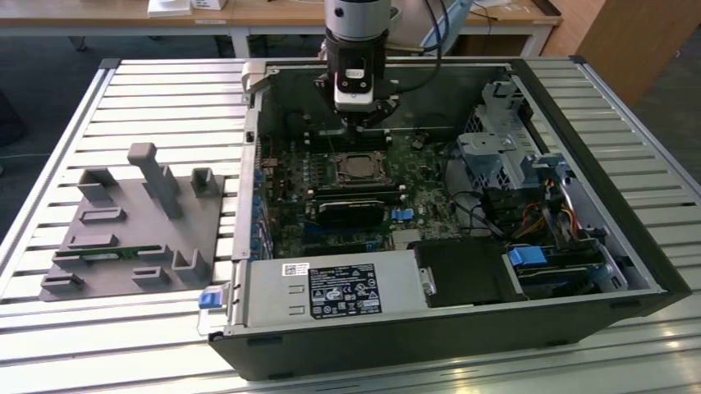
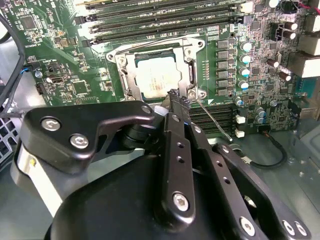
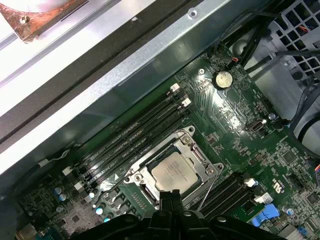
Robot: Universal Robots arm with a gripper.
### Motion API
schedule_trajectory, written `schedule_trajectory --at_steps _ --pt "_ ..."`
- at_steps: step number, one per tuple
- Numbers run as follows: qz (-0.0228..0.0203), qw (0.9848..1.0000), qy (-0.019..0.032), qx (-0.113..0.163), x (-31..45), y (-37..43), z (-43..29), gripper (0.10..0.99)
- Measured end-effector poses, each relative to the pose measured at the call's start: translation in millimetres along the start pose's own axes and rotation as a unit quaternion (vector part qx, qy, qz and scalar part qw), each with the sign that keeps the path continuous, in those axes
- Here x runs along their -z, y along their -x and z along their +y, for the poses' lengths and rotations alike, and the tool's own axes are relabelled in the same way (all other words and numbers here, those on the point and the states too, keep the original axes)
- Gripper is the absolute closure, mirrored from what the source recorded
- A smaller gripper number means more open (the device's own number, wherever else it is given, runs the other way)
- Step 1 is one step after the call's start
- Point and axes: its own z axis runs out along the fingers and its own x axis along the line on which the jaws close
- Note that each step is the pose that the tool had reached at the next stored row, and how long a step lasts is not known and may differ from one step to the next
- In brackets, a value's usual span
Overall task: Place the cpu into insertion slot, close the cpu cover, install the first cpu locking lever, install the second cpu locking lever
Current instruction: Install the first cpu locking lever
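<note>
The cpu (image 2: 157, 77) lies flat in the insertion slot (image 2: 120, 59), silver face up; it also shows in the first wrist view as the cpu (image 3: 172, 172). The cpu cover (image 2: 192, 70) is folded down around it as a silver frame. One thin locking lever (image 2: 215, 120) stands loose, slanting away from the socket's corner, also visible as the lever (image 3: 206, 192). My gripper (image 2: 179, 96) is shut with nothing between its fingers, its tip right at that corner of the cover. In the exterior view the gripper (image 1: 359, 125) hangs just behind the socket (image 1: 356, 167).
Long black memory slots (image 3: 135, 135) flank the socket on both sides. A black block (image 1: 353, 209) sits in front of it. The case wall (image 3: 125, 65) runs close behind. A grey fixture (image 1: 131, 230) lies on the table at the exterior view's left.
</note>
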Motion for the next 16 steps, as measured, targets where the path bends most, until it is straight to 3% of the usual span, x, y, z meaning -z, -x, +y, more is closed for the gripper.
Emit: schedule_trajectory --at_steps 16 --pt "0.0000 1.0000 0.0000 0.000 0.0 0.0 0.0 0.980"
